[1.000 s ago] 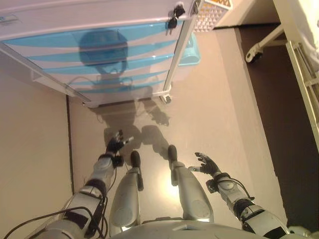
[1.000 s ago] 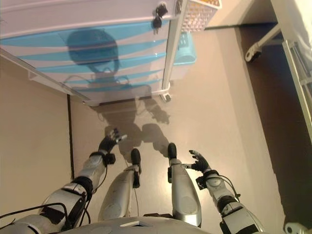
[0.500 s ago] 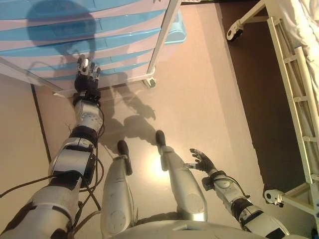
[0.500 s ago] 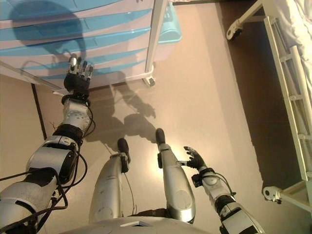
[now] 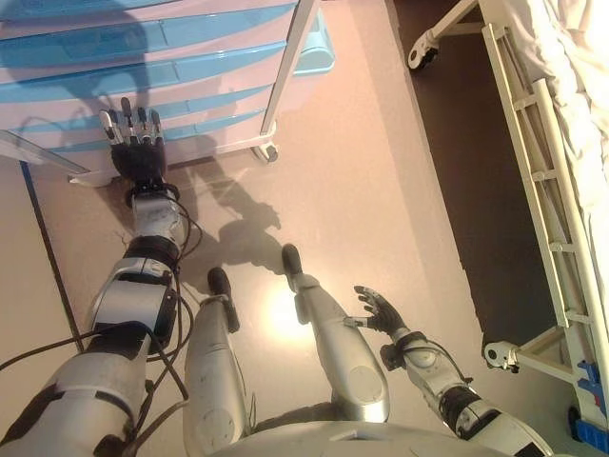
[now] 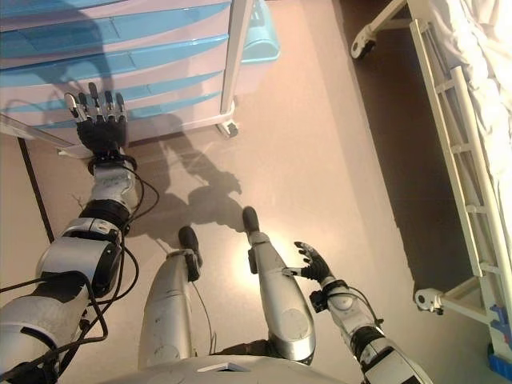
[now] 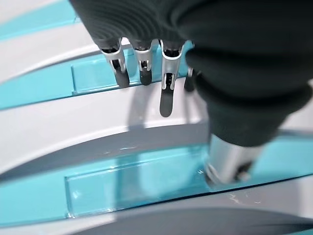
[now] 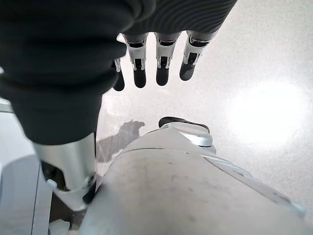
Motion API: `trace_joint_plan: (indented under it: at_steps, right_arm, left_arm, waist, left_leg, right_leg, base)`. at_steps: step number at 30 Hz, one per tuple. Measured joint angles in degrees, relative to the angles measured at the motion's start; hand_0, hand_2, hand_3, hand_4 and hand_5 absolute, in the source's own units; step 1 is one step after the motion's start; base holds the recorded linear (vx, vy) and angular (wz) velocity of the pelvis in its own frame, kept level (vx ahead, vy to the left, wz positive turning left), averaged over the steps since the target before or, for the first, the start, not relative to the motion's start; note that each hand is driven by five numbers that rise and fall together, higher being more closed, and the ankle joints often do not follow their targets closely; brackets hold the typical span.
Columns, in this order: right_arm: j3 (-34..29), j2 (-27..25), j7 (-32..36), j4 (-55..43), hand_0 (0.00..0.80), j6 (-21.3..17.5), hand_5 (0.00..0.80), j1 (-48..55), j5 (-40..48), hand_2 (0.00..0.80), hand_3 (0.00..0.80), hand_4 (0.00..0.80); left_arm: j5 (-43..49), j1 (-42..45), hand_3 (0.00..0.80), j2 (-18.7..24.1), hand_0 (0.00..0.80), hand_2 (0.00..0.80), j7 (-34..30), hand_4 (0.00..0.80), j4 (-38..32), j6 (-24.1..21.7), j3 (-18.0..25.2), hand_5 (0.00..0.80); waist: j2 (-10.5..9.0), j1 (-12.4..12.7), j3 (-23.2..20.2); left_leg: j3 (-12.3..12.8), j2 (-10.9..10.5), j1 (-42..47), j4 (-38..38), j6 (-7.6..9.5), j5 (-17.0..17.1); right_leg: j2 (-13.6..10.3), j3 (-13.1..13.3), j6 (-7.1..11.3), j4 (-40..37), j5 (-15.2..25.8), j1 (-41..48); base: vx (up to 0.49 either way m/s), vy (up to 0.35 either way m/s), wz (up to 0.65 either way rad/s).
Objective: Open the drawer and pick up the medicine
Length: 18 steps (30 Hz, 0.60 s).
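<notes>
A white drawer unit (image 5: 143, 57) with several translucent blue drawer fronts stands at the upper left, all drawers closed. My left hand (image 5: 136, 152) reaches up to the lower drawers, fingers straight and spread, tips at the blue front. Its wrist view shows the fingers (image 7: 165, 100) over a white band between two blue drawer fronts (image 7: 132, 183), holding nothing. My right hand (image 5: 383, 312) hangs low at the right, open and empty, over the floor (image 8: 254, 63). No medicine is in sight.
A pale blue bin (image 5: 316, 52) sits beside the unit's right post, which ends in a caster (image 5: 269, 151). A white bed frame on wheels (image 5: 533, 143) runs down the right side over dark flooring. Beige floor (image 5: 362, 171) lies between.
The camera has tilted, shifting the scene. My left hand has risen from beside my leg to the lower drawer fronts, fingers still spread. The right hand stays where it was.
</notes>
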Motion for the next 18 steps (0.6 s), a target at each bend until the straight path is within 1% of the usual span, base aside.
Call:
trace_joint_plan:
  at_steps: [2,4,5,7,8,9,10,11,12,13,14,16,17,18]
  right_arm:
    - [0.0,0.0,0.2,0.0,0.0,0.0,0.0,0.1,0.0,0.0,0.0,0.0]
    - [0.0,0.0,0.2,0.0,0.0,0.1,0.0,0.1,-0.1,0.0,0.0,0.0]
    - [0.0,0.0,0.2,-0.1,0.0,0.2,0.0,0.1,-0.1,0.0,0.0,0.0]
    - [-0.1,0.0,0.2,-0.1,0.0,0.5,0.0,0.1,-0.2,0.0,0.0,0.0]
    - [-0.2,0.0,0.2,0.0,0.0,0.8,0.0,0.1,-0.2,0.0,0.0,0.0]
    - [-0.3,0.0,0.2,0.0,0.0,1.1,0.0,0.1,-0.2,0.0,0.0,0.0]
    - [-0.6,-0.1,0.3,0.2,0.0,1.3,0.0,0.2,-0.2,0.0,0.0,0.0]
    - [-0.6,-0.2,0.4,0.2,0.0,1.6,0.0,0.2,-0.4,0.0,0.0,0.0]
    - [-0.6,-0.2,0.5,0.2,0.0,1.6,0.0,0.2,-0.6,0.0,0.0,0.0]
    - [-0.6,-0.1,0.7,0.1,0.0,1.7,0.0,0.2,-0.6,0.0,0.0,0.0]
    - [-0.6,-0.1,1.0,0.1,0.0,1.7,0.0,0.2,-0.6,0.0,0.0,0.0]
    - [-0.6,-0.1,1.2,0.1,0.0,2.0,0.0,0.4,-0.6,0.0,0.0,0.0]
    - [-0.6,-0.1,1.2,0.1,0.0,2.1,0.0,0.4,-0.6,0.0,0.0,0.0]
    - [-0.6,-0.1,1.2,0.1,0.0,2.2,0.0,0.4,-0.6,0.0,0.0,0.0]
  left_arm:
    - [-0.1,0.3,0.38,-0.6,0.38,0.38,-1.4,0.38,0.0,-0.2,0.1,0.38]
    - [-0.1,0.6,0.348,-0.7,0.348,0.348,-2.7,0.348,0.0,0.0,-0.2,0.348]
    - [0.3,0.8,0.358,-0.7,0.358,0.358,-3.1,0.358,0.0,0.1,-0.1,0.358]
    - [2.0,1.2,0.27,-0.7,0.27,0.27,-3.1,0.27,-0.1,0.6,-0.1,0.27]
    - [3.2,1.6,0.0,-0.6,0.0,0.0,-3.1,0.0,-0.1,1.2,-0.1,0.0]
    - [5.2,3.2,0.0,-0.6,0.0,0.0,-5.8,0.0,-2.4,1.2,-0.2,0.0]
    - [7.2,4.8,0.072,-0.6,0.072,0.072,-7.7,0.072,-6.5,1.9,-0.3,0.072]
    - [7.6,5.0,0.176,-0.5,0.176,0.176,-7.0,0.176,-6.7,3.4,-0.6,0.176]
    - [8.3,5.2,0.417,-0.3,0.417,0.417,-6.9,0.417,-6.7,4.4,-0.8,0.417]
    - [8.9,5.2,0.511,0.0,0.511,0.511,-6.8,0.511,-6.7,5.2,-0.9,0.511]
    - [9.3,5.2,0.524,0.4,0.524,0.524,-6.8,0.524,-6.7,5.6,-1.2,0.524]
    - [9.7,5.2,0.518,1.3,0.518,0.518,-6.5,0.518,-6.7,6.4,-1.2,0.518]
    - [9.7,5.3,0.493,1.3,0.493,0.493,-6.5,0.493,-6.7,6.4,-1.2,0.493]
    - [9.7,5.5,0.402,1.3,0.402,0.402,-6.5,0.402,-6.7,6.4,-1.2,0.402]
  waist:
    - [0.0,0.1,0.0]
    - [0.02,0.2,0.0]
    - [0.02,0.2,0.0]
    - [0.04,0.3,0.0]
    - [0.06,0.2,0.0]
    - [0.11,0.5,0.1]
    - [0.12,1.2,0.1]
    - [0.12,1.7,0.1]
    - [0.12,1.7,0.1]
    - [0.12,1.7,0.1]
    - [0.13,1.6,0.1]
    - [0.13,1.6,0.1]
    - [0.16,1.7,0.1]
    - [0.17,1.8,0.1]
  left_leg:
    - [-0.1,0.0,0.1,-0.1,0.12,0.1]
    - [-0.1,-0.1,0.1,-0.5,0.26,0.2]
    - [-0.1,-0.3,0.3,-0.8,0.31,0.3]
    - [-0.2,-0.7,0.7,-1.7,0.35,0.7]
    - [-0.3,-0.9,1.1,-2.1,0.41,0.9]
    - [-0.3,-1.0,1.7,-2.6,0.45,1.0]
    - [-0.3,-1.1,2.6,-3.2,0.4,1.3]
    - [-0.4,-1.3,3.5,-3.7,0.39,1.4]
    - [-0.7,-1.4,4.0,-4.3,0.25,1.7]
    - [-0.8,-1.9,4.3,-5.0,0.26,2.2]
    - [-0.9,-2.0,4.4,-5.5,0.0,2.5]
    - [-0.9,-2.1,4.6,-6.2,0.01,3.0]
    - [-0.9,-2.1,4.7,-6.2,0.16,3.1]
    - [-0.9,-2.1,5.0,-6.3,0.05,3.2]
  right_leg:
    - [0.0,-0.1,-0.03,0.0,0.0,0.1]
    - [-0.2,-0.2,-0.04,-0.2,0.0,0.1]
    - [-0.3,-0.2,-0.04,-0.2,0.0,0.2]
    - [-0.7,-0.2,-0.04,-0.2,0.0,0.3]
    - [-0.8,-0.2,-0.04,-0.2,0.0,0.4]
    - [-1.0,-0.2,-0.04,-0.2,0.0,0.9]
    - [-1.1,-0.2,-0.06,-0.3,0.0,1.5]
    - [-1.2,-0.3,-0.07,-0.4,0.0,2.3]
    - [-1.5,-0.5,-0.06,-1.0,-0.1,3.1]
    - [-1.6,-0.4,-0.03,-1.4,0.0,3.4]
    - [-1.7,-0.3,-0.04,-1.6,0.0,3.3]
    - [-1.7,-0.3,-0.15,-2.1,0.1,3.4]
    - [-1.7,-0.3,-0.15,-2.0,0.1,3.5]
    - [-1.6,-0.5,-0.16,-2.0,0.2,3.7]
  base:
    - [0.0,0.0,0.0]
    - [0.011,0.0,0.05]
    - [0.019,-0.004,0.05]
    - [0.017,-0.006,0.05]
    - [0.013,-0.018,0.05]
    - [0.016,-0.024,0.06]
    - [0.019,-0.024,0.07]
    - [0.019,-0.022,0.13]
    - [0.016,-0.026,0.17]
    - [0.016,-0.025,0.2]
    - [0.018,-0.027,0.12]
    - [0.01,-0.012,0.02]
    - [0.0,0.0,0.0]
    - [0.023,-0.014,0.04]
